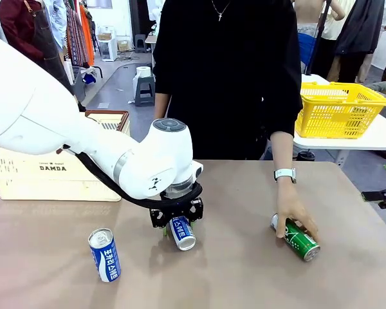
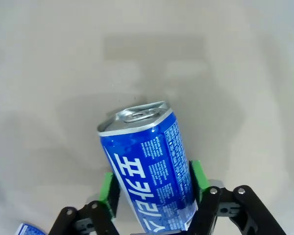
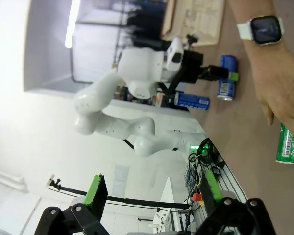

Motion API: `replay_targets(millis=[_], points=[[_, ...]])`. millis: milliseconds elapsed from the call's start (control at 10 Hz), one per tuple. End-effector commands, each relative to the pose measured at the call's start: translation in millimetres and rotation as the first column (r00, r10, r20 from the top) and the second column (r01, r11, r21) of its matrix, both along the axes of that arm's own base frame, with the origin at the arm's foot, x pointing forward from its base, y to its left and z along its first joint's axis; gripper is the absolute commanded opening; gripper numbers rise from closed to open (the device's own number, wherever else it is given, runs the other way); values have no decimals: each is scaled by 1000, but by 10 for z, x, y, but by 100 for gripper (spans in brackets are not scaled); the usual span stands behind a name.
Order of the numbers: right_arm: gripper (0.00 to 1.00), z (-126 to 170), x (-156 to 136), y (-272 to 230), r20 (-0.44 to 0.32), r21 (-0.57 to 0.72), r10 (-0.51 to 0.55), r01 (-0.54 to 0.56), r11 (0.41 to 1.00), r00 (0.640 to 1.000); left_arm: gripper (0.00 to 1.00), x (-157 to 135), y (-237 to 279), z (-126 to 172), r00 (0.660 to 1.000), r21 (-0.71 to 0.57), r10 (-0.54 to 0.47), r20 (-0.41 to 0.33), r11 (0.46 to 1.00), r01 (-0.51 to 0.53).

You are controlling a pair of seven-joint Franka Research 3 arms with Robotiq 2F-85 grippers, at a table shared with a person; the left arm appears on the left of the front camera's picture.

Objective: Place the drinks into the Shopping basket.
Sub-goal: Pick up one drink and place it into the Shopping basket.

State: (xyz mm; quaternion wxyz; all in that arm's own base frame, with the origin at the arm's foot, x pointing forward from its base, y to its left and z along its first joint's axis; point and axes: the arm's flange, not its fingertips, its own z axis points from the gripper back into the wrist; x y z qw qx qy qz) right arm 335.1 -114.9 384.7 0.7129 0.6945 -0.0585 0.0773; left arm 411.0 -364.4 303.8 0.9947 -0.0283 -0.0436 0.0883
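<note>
My left gripper [image 1: 175, 221] is at the middle of the table, closing on a blue and white can [image 1: 183, 233] that tilts with its silver top toward me. In the left wrist view the green pads [image 2: 108, 188] are on both sides of this can [image 2: 149, 171], not yet pressing it, just over the tabletop. A second blue can [image 1: 104, 255] stands near the front left. A person's hand [image 1: 297, 211] rests on a green can [image 1: 296, 239] lying at the right. The cream DAMDA basket [image 1: 51, 172] sits at the far left. My right gripper [image 3: 152, 191] is open and holds nothing, at the table's right edge [image 1: 381, 195].
A bright yellow mesh basket [image 1: 338, 109] stands on a white table behind at the right. The person in black stands at the far side, a watch [image 1: 284, 174] on the wrist. Bare brown tabletop [image 1: 231, 277] lies between the cans.
</note>
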Motion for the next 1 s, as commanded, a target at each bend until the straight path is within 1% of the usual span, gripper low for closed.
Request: replay_targets(millis=[0,200,300,400,500,600,700,800,900], points=[[100,62,-11,-7,-20,-2,9,-9,1000,1000,0,36,-42,15,1000,23,16,-3,1000,-15],[100,62,-11,-7,-20,-2,9,-9,1000,1000,0,14,-8,84,1000,12,7,-3,1000,-7],[100,62,-11,-7,-20,-2,9,-9,1000,1000,0,-5,21,169,1000,16,0,7,1000,0],[100,62,-11,-7,-20,-2,9,-9,1000,1000,0,-58,120,445,999,5,-38,37,999,38],[100,62,-11,-7,-20,-2,9,-9,1000,1000,0,-118,286,828,990,15,-131,53,991,130],[100,62,-11,-7,-20,-2,9,-9,1000,1000,0,-218,494,1287,968,12,-235,89,972,234],[100,62,-11,-7,-20,-2,9,-9,1000,1000,0,-381,714,1781,928,-39,-345,142,935,353],[100,62,-11,-7,-20,-2,9,-9,1000,1000,0,-566,877,2108,886,-65,-444,135,888,455],[100,62,-11,-7,-20,-2,9,-9,1000,1000,0,-781,1065,2344,790,-26,-601,123,794,608]])
